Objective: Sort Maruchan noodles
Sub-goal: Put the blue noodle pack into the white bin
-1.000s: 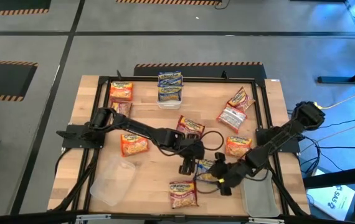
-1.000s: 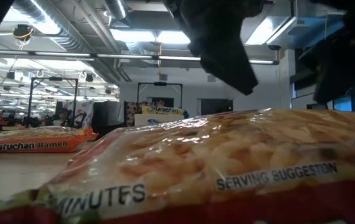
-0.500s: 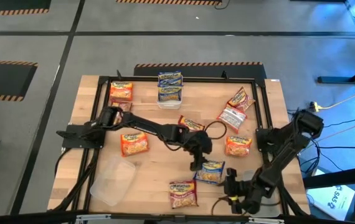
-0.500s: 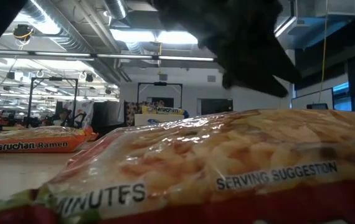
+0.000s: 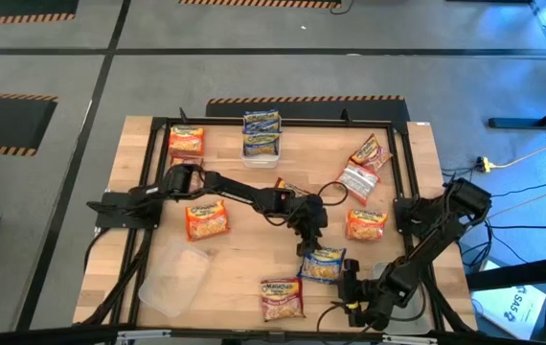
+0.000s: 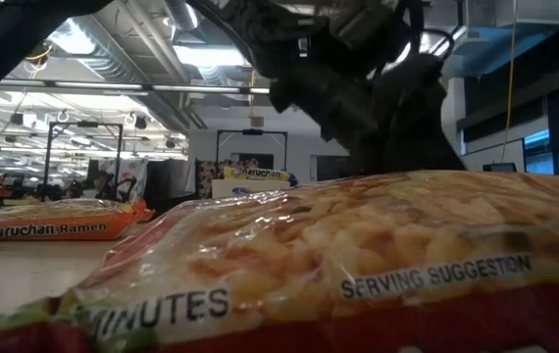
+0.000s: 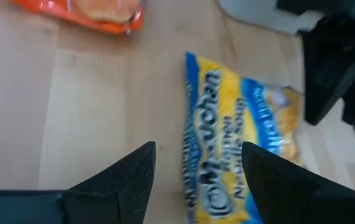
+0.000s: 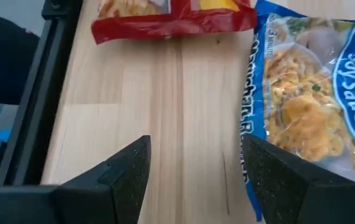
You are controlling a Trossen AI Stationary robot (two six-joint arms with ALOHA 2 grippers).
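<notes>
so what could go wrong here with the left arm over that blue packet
1. The left gripper hangs open above the blue packet, which lies skewed between its fingers in the left wrist view; closing now may catch only an edge and let it slip.
2. The right gripper, also open, sits close beside the same packet, so the arms could collide.
3. The red packet lies nearby and could get nudged.

Wooden table [image 5: 239,244]; clear tub [image 5: 170,280] near its front-left corner; grey floor [image 5: 43,192] around.
</notes>
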